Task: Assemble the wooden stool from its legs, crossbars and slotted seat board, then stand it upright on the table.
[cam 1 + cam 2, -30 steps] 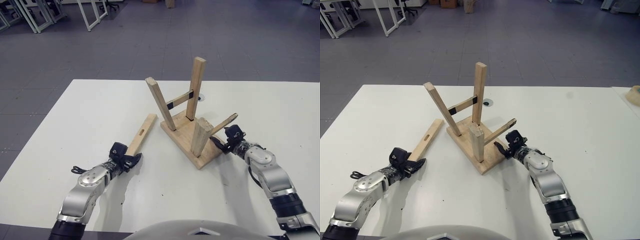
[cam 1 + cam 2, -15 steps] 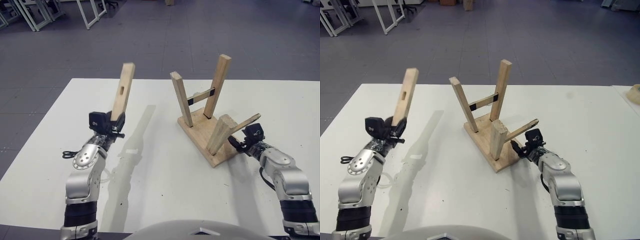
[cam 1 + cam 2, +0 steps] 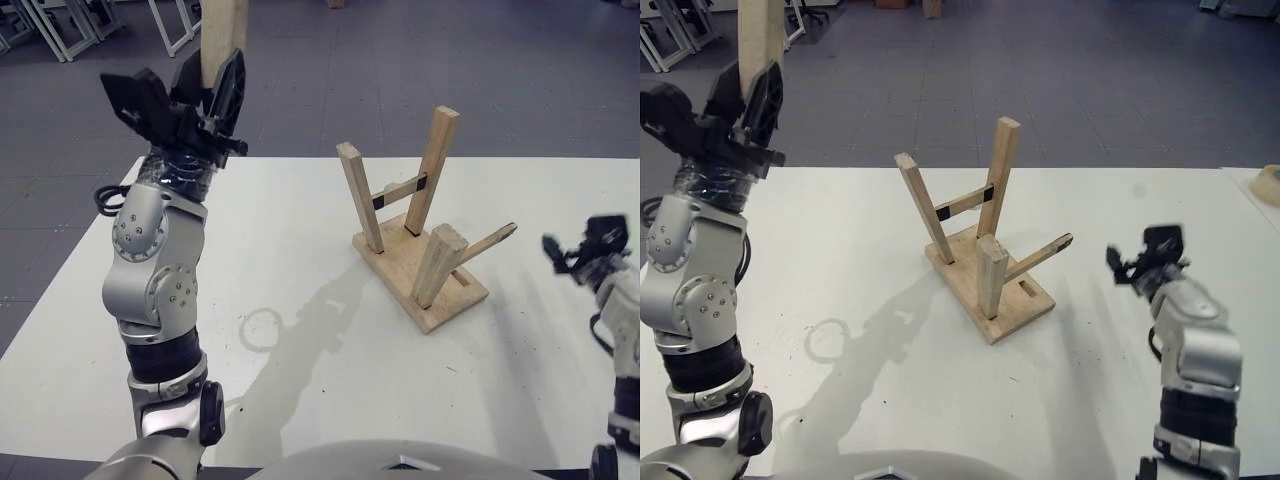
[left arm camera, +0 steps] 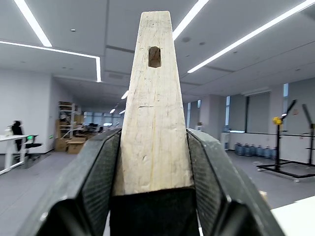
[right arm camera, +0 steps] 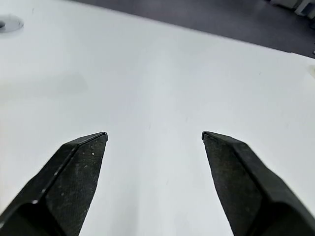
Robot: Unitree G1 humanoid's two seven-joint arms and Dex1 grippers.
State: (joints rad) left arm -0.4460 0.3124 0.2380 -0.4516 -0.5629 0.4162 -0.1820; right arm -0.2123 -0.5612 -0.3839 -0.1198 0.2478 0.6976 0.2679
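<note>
Left eye view shows the left gripper [image 3: 212, 80] held up high over the left side of the white table [image 3: 300, 230]. Its two black fingers [image 4: 93, 177] press on both sides of a loose wooden leg [image 4: 155, 98] and pinch it tight. The leg slants up and forward from the gripper, and it has a small slot near its top end. The half-built stool sits near the middle of the table, upside down. Its seat board [image 3: 420, 285] lies on the table top, and three legs point up from it. The two back legs are joined by a crossbar [image 3: 400, 190] with black ends. The front leg [image 3: 437, 262] is nearest the robot, and a second crossbar [image 3: 487, 244] sticks out from it toward the right, with its far end free. One corner of the seat board has an open slot [image 3: 1028, 288] with no leg in it. The right gripper [image 5: 154, 133] hangs over the table to the right of the stool, well apart from it. Its fingers are spread wide and hold nothing.
</note>
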